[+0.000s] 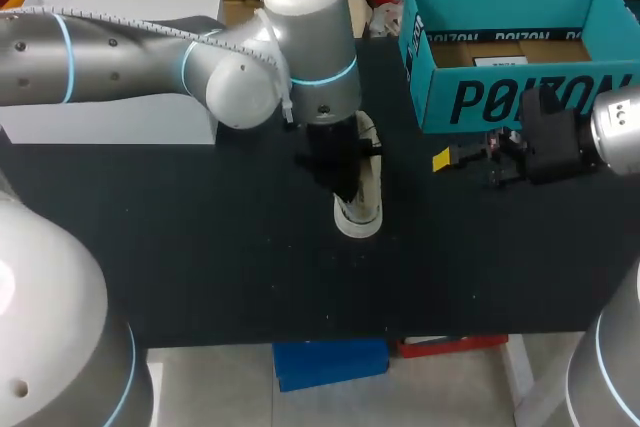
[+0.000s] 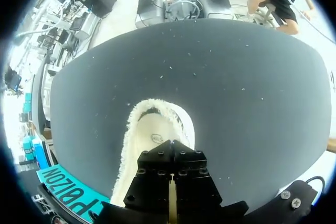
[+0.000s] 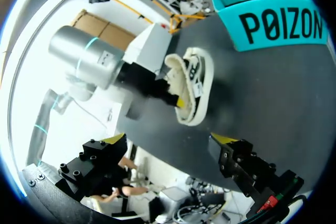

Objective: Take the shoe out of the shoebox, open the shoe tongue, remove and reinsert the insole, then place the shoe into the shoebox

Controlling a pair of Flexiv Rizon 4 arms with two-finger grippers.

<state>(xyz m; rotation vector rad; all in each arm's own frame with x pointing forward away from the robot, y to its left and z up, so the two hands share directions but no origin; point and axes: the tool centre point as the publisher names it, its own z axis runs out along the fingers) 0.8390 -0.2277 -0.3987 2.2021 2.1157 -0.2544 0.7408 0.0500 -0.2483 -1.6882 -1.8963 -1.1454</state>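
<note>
Sitting mid table (image 1: 200, 247), shoe (image 1: 360, 212), shoebox (image 1: 520, 97) at edge

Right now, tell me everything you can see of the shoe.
The shoe is cream-white with a fleecy lining around its opening and dark marks on its side. A pale insole with an oval stamp shows inside. It is out of the teal shoebox, resting on the black table near its middle. The left gripper is down at its opening and hides part of it. The right gripper, open, is clear of it.
</note>
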